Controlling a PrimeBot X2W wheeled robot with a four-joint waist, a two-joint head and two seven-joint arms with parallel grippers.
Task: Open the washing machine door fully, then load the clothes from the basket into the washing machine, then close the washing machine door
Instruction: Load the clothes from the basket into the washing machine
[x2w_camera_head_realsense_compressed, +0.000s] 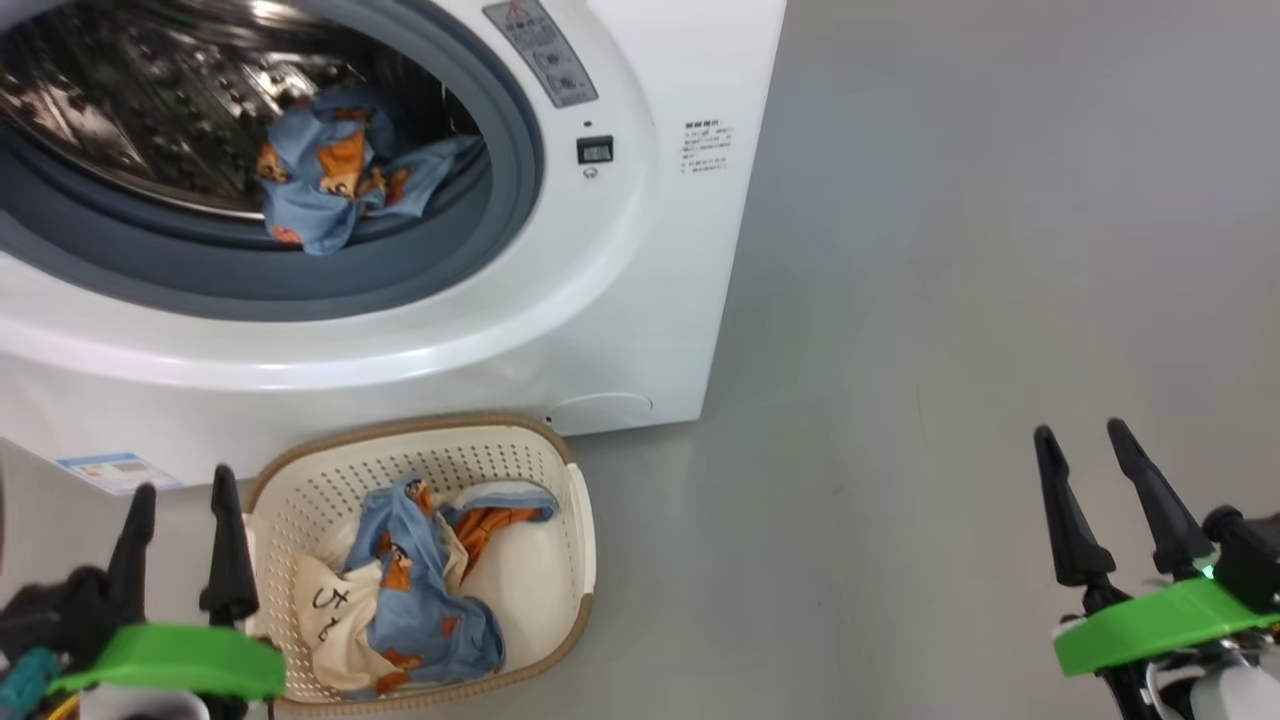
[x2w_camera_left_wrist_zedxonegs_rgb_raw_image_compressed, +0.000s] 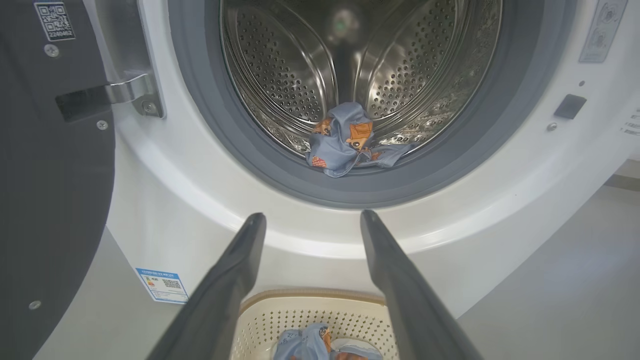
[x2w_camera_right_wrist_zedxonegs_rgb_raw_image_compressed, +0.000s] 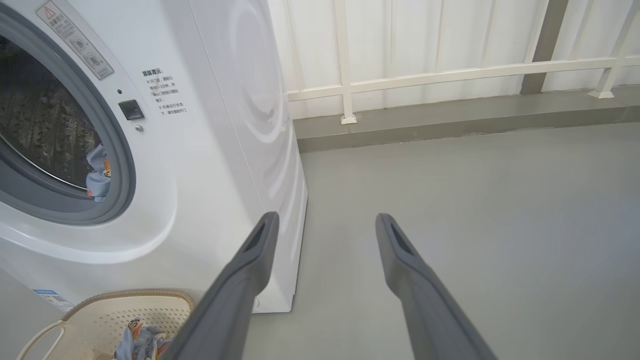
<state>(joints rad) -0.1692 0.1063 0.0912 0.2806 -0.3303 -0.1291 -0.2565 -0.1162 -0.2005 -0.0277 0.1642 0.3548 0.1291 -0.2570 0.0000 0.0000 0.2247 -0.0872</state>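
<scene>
Head view: the basket (x2w_camera_head_realsense_compressed: 400, 428) sits on the floor (x2w_camera_head_realsense_compressed: 950, 300) against the washer (x2w_camera_head_realsense_compressed: 640, 250), just beside the left end effector (x2w_camera_head_realsense_compressed: 185, 480), whose fingers are apart and empty. Clothes (x2w_camera_head_realsense_compressed: 420, 590) lie in the basket, and one blue garment (x2w_camera_head_realsense_compressed: 335, 170) lies in the drum (x2w_camera_head_realsense_compressed: 150, 100). The right end effector (x2w_camera_head_realsense_compressed: 1080, 428), also spread and empty, hangs well apart over the floor.

Left wrist view: the fingers point at the drum mouth. The door (x2w_camera_left_wrist_zedxonegs_rgb_raw_image_compressed: 50, 175) stands open at the left edge.

Right wrist view: the fingers aim past the washer's corner toward a railing (x2w_camera_right_wrist_zedxonegs_rgb_raw_image_compressed: 450, 75).

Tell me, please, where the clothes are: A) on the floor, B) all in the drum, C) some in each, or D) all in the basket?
C: a blue garment lies in the drum, and blue and cream pieces lie in the basket.
</scene>
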